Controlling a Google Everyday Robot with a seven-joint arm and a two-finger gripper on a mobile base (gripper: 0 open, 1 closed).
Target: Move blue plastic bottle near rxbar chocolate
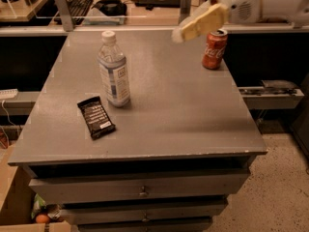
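Note:
The blue plastic bottle stands upright on the grey table, left of centre, with its white cap on. The rxbar chocolate, a flat black wrapper, lies just in front and to the left of the bottle, close to it but apart. My gripper hangs high above the table's far right part, well away from the bottle. It is open and holds nothing.
A red Coca-Cola can stands at the table's far right, just below the gripper. The white arm runs off the top right. Drawers sit under the tabletop. A desk with a keyboard lies behind.

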